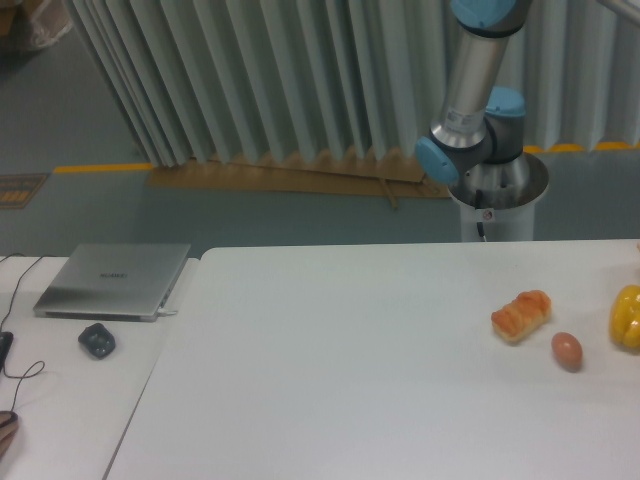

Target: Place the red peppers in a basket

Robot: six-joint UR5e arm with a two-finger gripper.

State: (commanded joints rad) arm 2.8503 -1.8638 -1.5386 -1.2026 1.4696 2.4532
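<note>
- Here the robot arm [470, 90] rises at about 1 o'clock from the middle of the frame, behind the far edge of the white table [350, 380]; only its base, shoulder joint and a silver upper link with blue caps are inside the frame.
- The gripper is out of the frame, so I cannot tell how wide it stands or whether it has hold of anything.
- No red pepper shows anywhere in this view, and no basket either; where the pepper lies cannot be told from here.
- At about 3 o'clock on the table lies an orange ridged bread-like item [521, 315], set at a slant.
- Just beside it, toward 4 o'clock, sits a small brown egg [567, 350], near the bread but apart from it.
- At the right border, again near 3 o'clock, a yellow pepper [627, 317] is cut off by the frame edge; it is apart from the egg.
- At about 9 o'clock, on a second white surface touching the table's left side, a closed silver laptop [112, 280] lies flat.
- Just toward 7 o'clock from the laptop sits a dark mouse [97, 341], with thin black cables [20, 370] looping at the left edge.
- Across 12 o'clock hangs a pale pleated curtain [280, 70], with a strip of brown cardboard [290, 178] along the floor under it.
</note>
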